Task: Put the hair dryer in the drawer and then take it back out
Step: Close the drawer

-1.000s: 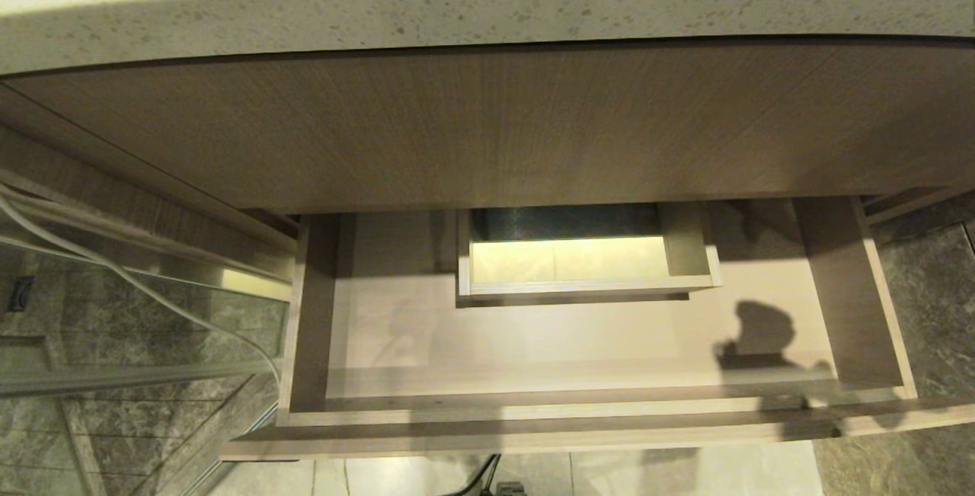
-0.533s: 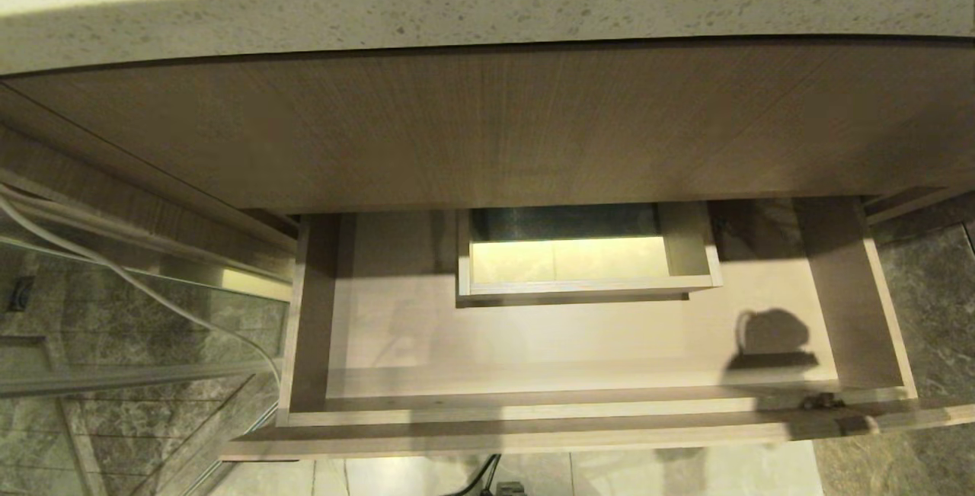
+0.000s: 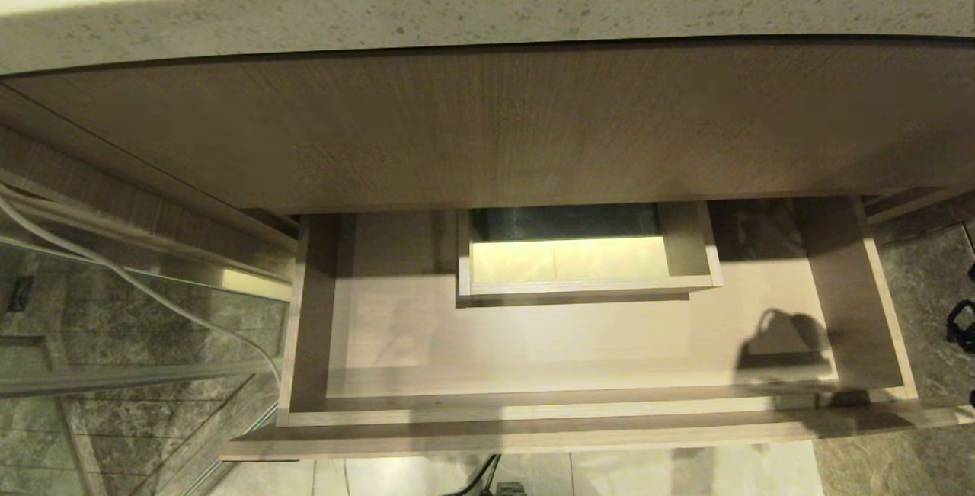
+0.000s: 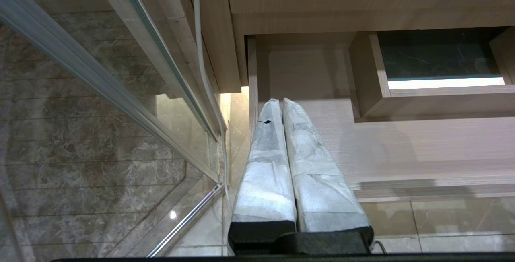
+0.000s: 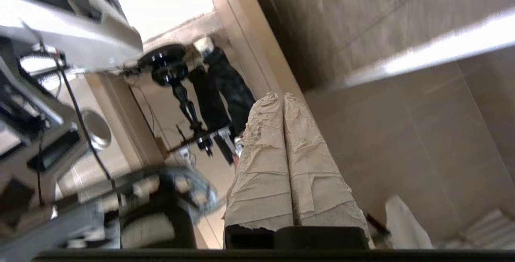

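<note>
1. The wide, shallow, light-brown wood-grain drawer (image 3: 579,344) stood pulled out under the speckled stone desk (image 3: 487,16), and its floor lay bare. The small white hair dryer showed in none of the views, so its place could not be told.
2. Left of the drawer, a thin white cable (image 3: 137,283) ran along a glass panel (image 3: 114,328) over grey marble tiles (image 3: 46,435).
3. The left hand (image 4: 281,103), its two paper-wrapped fingers pressed together on nothing, hung parked in front of the drawer's left end.
4. At the back of the drawer, in the middle, sat the rectangular boxed cutout (image 3: 586,283).
5. The right hand (image 5: 281,97), fingers together and empty, was off to the right of the drawer, pointing away from it towards a tiled floor and other equipment; only a dark edge of that arm (image 3: 961,321) showed in the head view.
6. Judged from this, the dryer had yet to be picked up. A good fetch would need that hand opened wide before reaching the barrel, gripping clear of the wound cord.
7. On the way back, the drawer's right wall, its front rail and the cutout were the things to steer around.
</note>
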You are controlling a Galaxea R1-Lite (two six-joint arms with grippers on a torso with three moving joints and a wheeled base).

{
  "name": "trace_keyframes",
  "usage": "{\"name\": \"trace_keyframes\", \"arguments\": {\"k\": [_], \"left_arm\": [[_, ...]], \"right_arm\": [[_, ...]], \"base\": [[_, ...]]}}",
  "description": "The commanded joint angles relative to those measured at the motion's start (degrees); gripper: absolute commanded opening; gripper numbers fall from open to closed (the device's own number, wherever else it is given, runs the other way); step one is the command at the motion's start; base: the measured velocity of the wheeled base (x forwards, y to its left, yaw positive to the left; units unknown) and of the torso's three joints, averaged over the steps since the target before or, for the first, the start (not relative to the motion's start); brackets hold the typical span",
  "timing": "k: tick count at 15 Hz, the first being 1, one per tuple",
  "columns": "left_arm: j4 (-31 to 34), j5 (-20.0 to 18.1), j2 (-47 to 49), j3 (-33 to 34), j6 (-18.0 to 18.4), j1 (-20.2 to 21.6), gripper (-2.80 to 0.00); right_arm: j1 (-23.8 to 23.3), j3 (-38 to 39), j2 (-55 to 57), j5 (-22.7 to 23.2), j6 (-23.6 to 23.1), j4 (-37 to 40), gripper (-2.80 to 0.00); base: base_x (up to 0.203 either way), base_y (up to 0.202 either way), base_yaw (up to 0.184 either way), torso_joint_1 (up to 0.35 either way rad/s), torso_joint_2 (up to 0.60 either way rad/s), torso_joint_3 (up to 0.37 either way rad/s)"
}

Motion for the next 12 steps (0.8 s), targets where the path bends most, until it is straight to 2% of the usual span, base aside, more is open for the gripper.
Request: {"name": "trace_keyframes", "arguments": {"k": [1,3,5,12], "left_arm": [[-0.1,0.0,0.0,2.3,-0.1,0.0,-2.80],[-0.1,0.0,0.0,2.3,-0.1,0.0,-2.80],[-0.1,-0.1,0.0,2.3,-0.1,0.0,-2.80],[-0.1,0.0,0.0,2.3,-0.1,0.0,-2.80]], "right_arm": [[-1.4,-0.6,5.0,0.4,-1.8,-2.7,-2.80],[-2.4,-0.6,6.9,2.4,-4.8,-7.8,-2.80],[-2.7,-0.8,9.5,3.1,-5.8,-10.9,-2.80],[-4.2,-5.3,13.8,3.4,-6.4,-13.4,-2.80]], "base": [[0.000,0.000,0.000,0.000,0.00,0.000],[0.000,0.000,0.000,0.000,0.00,0.000],[0.000,0.000,0.000,0.000,0.00,0.000],[0.000,0.000,0.000,0.000,0.00,0.000]]}}
